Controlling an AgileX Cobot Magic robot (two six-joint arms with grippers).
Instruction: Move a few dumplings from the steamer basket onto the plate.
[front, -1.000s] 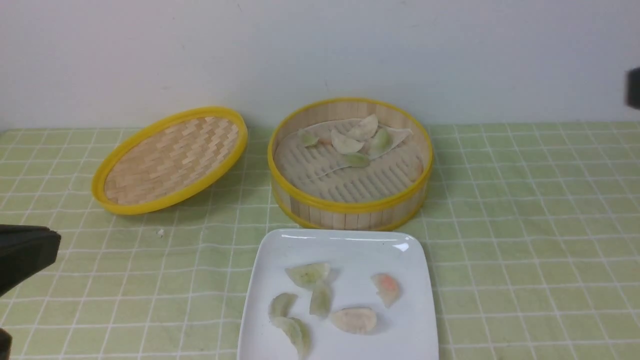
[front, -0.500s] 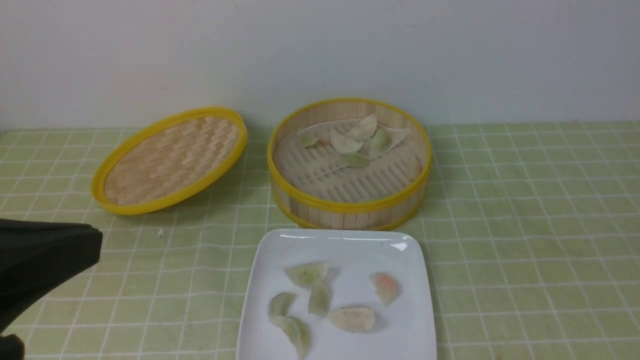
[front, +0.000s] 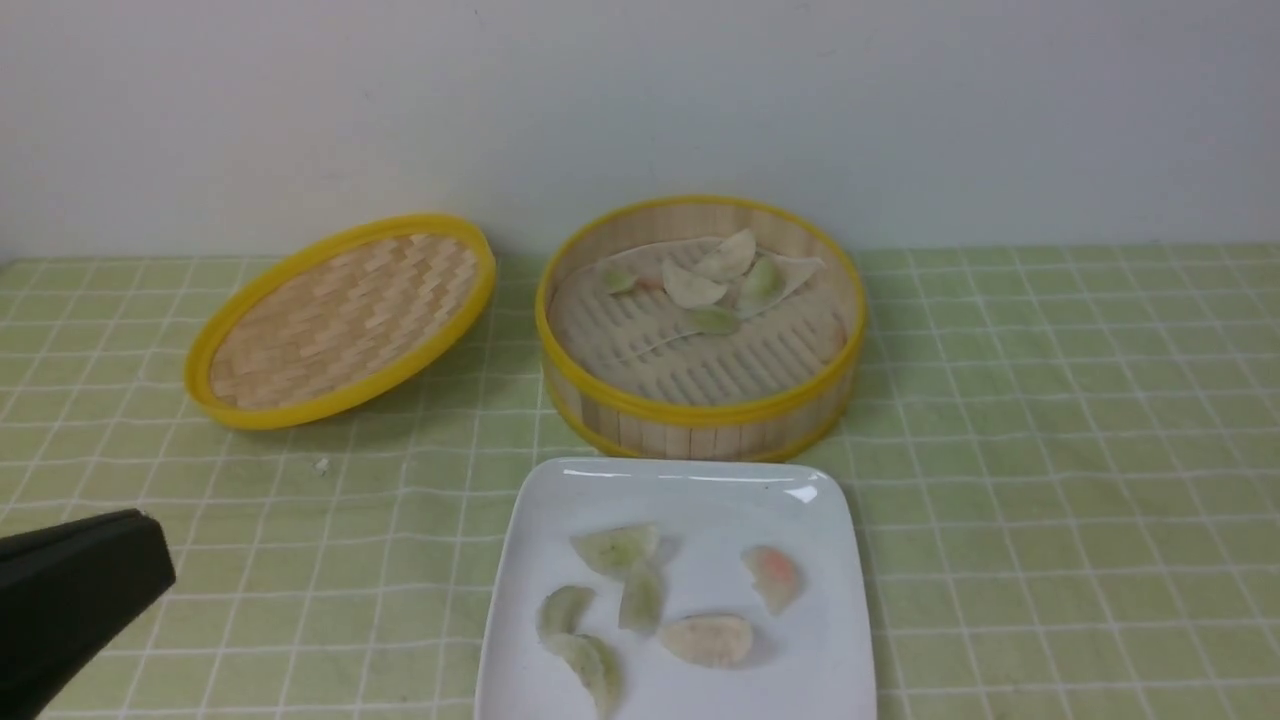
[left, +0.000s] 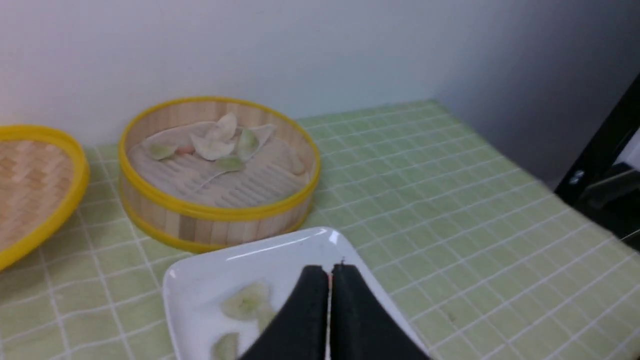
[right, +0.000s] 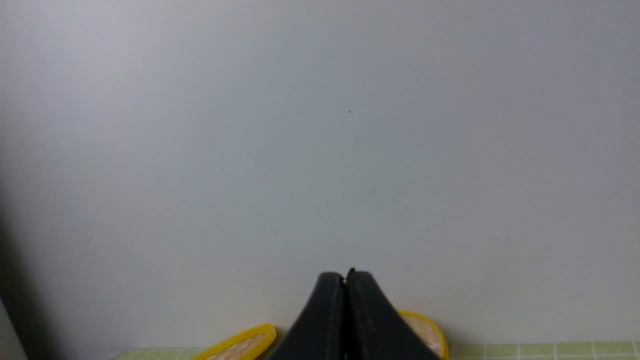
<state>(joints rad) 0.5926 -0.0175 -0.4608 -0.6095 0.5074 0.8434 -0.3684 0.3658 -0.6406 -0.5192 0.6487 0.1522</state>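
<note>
The steamer basket (front: 700, 415) stands at the centre of the frame in the front view, on a green checked tablecloth (front: 1050, 450) before a pale wall (front: 640, 100). Some dumplings (front: 692, 287) remain in it, bunched at the far side of the slatted floor on a pale liner. I count about five, though they overlap and the number is hard to fix. The woven lid (front: 340, 320) lies at centre left, tilted, apart from the basket.

Just below the basket, at bottom centre, sits the white square plate (front: 700, 495), its far edge close to the basket's front wall. On it lie roughly six more dumplings (front: 615, 548) – most greenish, one with a pink tinge at the right of the group.

The left gripper (front: 150, 545) comes in at the lower left corner, a dark wedge well apart from the plate. Its own wrist view shows the left gripper (left: 329, 270) with jaws pressed together and nothing between them – the plate (left: 210, 272) and basket (left: 215, 212) lie beyond the tips.

The right gripper (right: 346, 274) shows only in its own wrist view. Its jaws are likewise together and empty, facing the wall (right: 320, 150).
</note>
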